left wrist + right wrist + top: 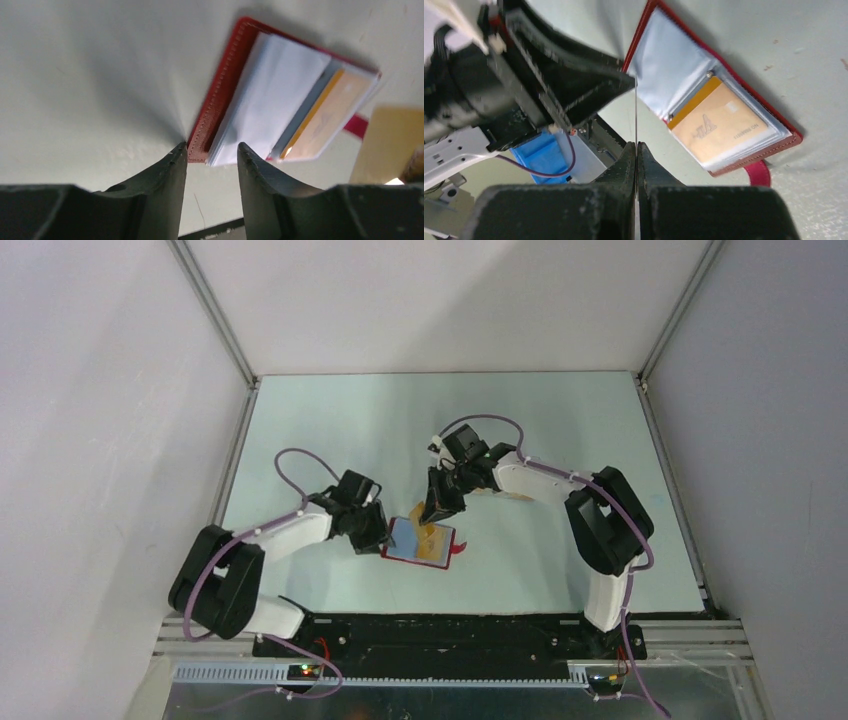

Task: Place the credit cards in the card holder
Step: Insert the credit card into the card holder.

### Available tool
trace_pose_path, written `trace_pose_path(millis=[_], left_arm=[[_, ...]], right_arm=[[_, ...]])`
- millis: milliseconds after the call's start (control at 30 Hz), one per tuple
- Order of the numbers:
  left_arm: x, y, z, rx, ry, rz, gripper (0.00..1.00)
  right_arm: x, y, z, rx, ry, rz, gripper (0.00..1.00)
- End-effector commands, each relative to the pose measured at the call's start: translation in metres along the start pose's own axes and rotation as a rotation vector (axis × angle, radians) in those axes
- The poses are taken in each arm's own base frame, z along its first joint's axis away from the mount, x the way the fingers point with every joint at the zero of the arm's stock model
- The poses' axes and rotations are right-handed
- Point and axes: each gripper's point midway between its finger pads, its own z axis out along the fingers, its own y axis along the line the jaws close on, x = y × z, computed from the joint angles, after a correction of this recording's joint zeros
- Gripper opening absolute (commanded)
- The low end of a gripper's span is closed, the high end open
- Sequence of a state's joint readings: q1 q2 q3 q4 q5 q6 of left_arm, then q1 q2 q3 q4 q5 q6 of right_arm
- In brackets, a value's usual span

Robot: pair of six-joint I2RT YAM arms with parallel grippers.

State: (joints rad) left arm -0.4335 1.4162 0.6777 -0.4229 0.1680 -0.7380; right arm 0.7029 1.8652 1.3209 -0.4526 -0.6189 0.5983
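Two hands of mine are at the card holder (pixel 664 65), which lies open and flat on the pale table (pixel 560 430). It is red outside and blue-grey inside, with clear pockets. Its little red tab (pixel 758 172) sticks out from the side away from my left hand.

One credit card (pixel 719 125) is in a clear pocket on the tab half of the holder. It is tan with an orange stripe and dark marks on it.

My left gripper (pixel 212 150) is at a corner of the holder, on the stitched red edge away from the tab. Its two fingers stand a little apart, with a narrow gap. The holder's corner pokes into that gap. One fingertip (pixel 181 150) is right at the red edge. I cannot tell if the fingers press on the holder.

My right gripper (pixel 636 146) is just above the holder, near the middle of its back edge. Its fingers are pinched tight together. A thin sheet (pixel 636 110) stands up from between the tips. I see only its edge, so I cannot tell if it is a card or a clear pocket.

Past the tab side of the holder, my left wrist view shows another tan card (pixel 390 145). I cannot tell if it lies on the table or is up in the air.
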Motion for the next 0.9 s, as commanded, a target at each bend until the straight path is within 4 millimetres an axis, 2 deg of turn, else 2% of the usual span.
trace_pose_path(millis=[0, 167, 467, 633, 733, 867], left_arm=[[0.033, -0.023, -0.007, 0.040, 0.029, -0.060, 0.46], [0.051, -0.040, -0.005, 0.061, 0.047, -0.035, 0.46], [0.045, -0.012, 0.002, -0.013, 0.013, -0.058, 0.53], [0.031, -0.009, 0.002, -0.029, -0.018, -0.050, 0.53], [0.024, -0.010, 0.006, -0.048, -0.011, -0.038, 0.51], [0.027, -0.017, 0.016, -0.043, 0.060, -0.002, 0.37]], right_arm=[[-0.002, -0.019, -0.001, 0.103, -0.008, 0.024, 0.00], [0.011, -0.037, -0.004, 0.133, 0.029, 0.060, 0.00], [0.046, -0.063, 0.001, 0.145, 0.159, 0.031, 0.00], [0.050, -0.060, 0.011, 0.088, 0.197, 0.018, 0.00], [0.054, -0.060, 0.019, 0.077, 0.215, 0.016, 0.00], [0.056, -0.060, 0.023, 0.064, 0.228, 0.008, 0.00]])
